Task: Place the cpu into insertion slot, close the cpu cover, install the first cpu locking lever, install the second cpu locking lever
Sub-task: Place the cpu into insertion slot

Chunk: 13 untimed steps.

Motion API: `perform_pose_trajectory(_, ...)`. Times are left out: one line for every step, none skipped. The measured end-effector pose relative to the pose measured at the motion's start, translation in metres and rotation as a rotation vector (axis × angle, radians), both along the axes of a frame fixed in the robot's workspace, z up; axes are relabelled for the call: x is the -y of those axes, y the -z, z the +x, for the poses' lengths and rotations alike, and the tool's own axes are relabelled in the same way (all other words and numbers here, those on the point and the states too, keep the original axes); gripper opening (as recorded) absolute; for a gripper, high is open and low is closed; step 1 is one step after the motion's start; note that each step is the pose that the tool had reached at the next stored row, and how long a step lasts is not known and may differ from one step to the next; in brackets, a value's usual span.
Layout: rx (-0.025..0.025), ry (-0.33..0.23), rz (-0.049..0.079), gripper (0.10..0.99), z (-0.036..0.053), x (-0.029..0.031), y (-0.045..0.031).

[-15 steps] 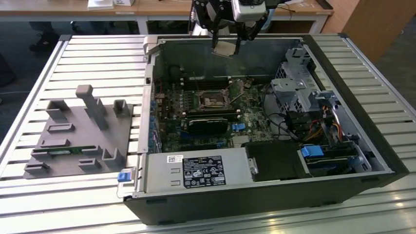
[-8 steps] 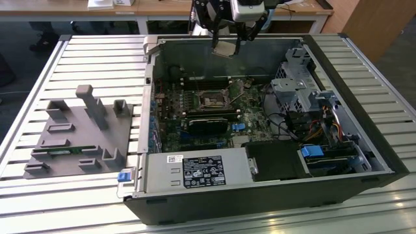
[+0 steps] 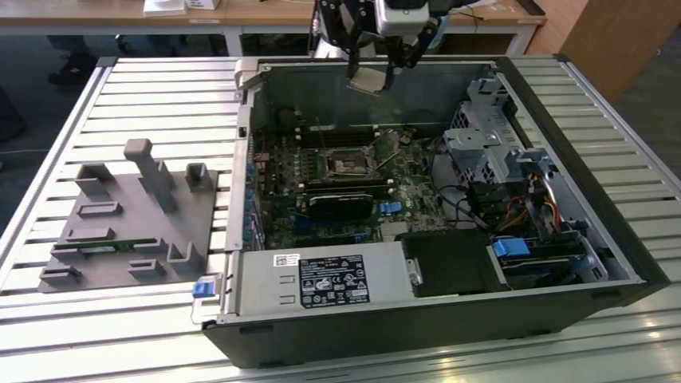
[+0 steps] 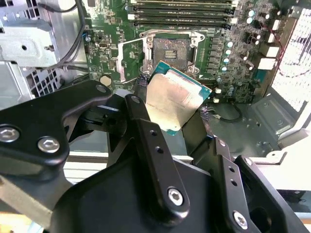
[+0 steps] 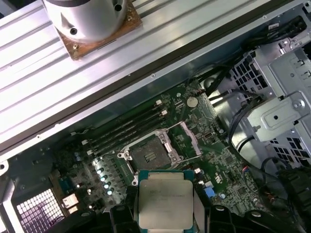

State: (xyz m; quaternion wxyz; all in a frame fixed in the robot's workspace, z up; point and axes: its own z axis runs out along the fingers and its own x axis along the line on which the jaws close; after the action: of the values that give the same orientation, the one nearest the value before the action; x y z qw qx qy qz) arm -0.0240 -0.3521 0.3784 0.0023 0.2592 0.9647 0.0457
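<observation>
Cpu [image 5: 164,201], one: was gripped in the end effector [image 4: 173,97], poised above the insertion slot [image 5: 148,155]. Risk: tilted, off-square seating might have damaged that slot.

One flat square silver-grey metal cpu [image 5: 164,203]. One small square black insertion slot [image 5: 148,155] with a silvery rim. One thin shiny silver square-frame cpu cover [image 5: 191,138]. Four long narrow black memory slots [image 5: 127,127]. One round silver coin battery [image 5: 192,101]. One black rectangular heatsink block [image 3: 340,206]. One black open-sided metal computer case [image 3: 426,327]. One grey moulded plastic fixture tray [image 3: 117,231]. One slatted grey metal surface [image 3: 64,120]. One black gripper [image 4: 172,99], two jaws.
</observation>
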Motion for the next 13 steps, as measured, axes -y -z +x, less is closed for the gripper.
perform_pose_trajectory(0.0000,0.017,0.000,0.537,0.0000,0.0000,0.0002)
perform_pose_trajectory(0.0000,0.035,0.000,0.537,0.0000,0.0000,0.0004)
perform_pose_trajectory(0.0000,0.053,0.000,0.537,0.0000,0.0000,0.0006)
perform_pose_trajectory(0.0000,0.072,0.000,0.537,0.0000,0.0000,0.0008)
perform_pose_trajectory(0.0000,0.090,0.000,0.537,0.0000,0.0000,0.0011)
perform_pose_trajectory(-0.0001,0.108,-0.001,0.537,0.0000,0.0000,0.0014)
perform_pose_trajectory(-0.0001,0.125,-0.001,0.537,0.0000,0.0000,0.0017)
perform_pose_trajectory(-0.0001,0.138,-0.001,0.537,-0.0004,0.0000,0.0019)
perform_pose_trajectory(-0.0001,0.147,-0.001,0.537,-0.0012,-0.0001,0.0021)
perform_pose_trajectory(-0.0001,0.155,-0.001,0.537,-0.0024,-0.0002,0.0024)
perform_pose_trajectory(-0.0001,0.160,-0.001,0.537,-0.0037,-0.0004,0.0027)
perform_pose_trajectory(-0.0001,0.166,-0.001,0.537,-0.0051,-0.0005,0.0031)
perform_pose_trajectory(-0.0001,0.171,-0.001,0.537,-0.0066,-0.0007,0.0037)
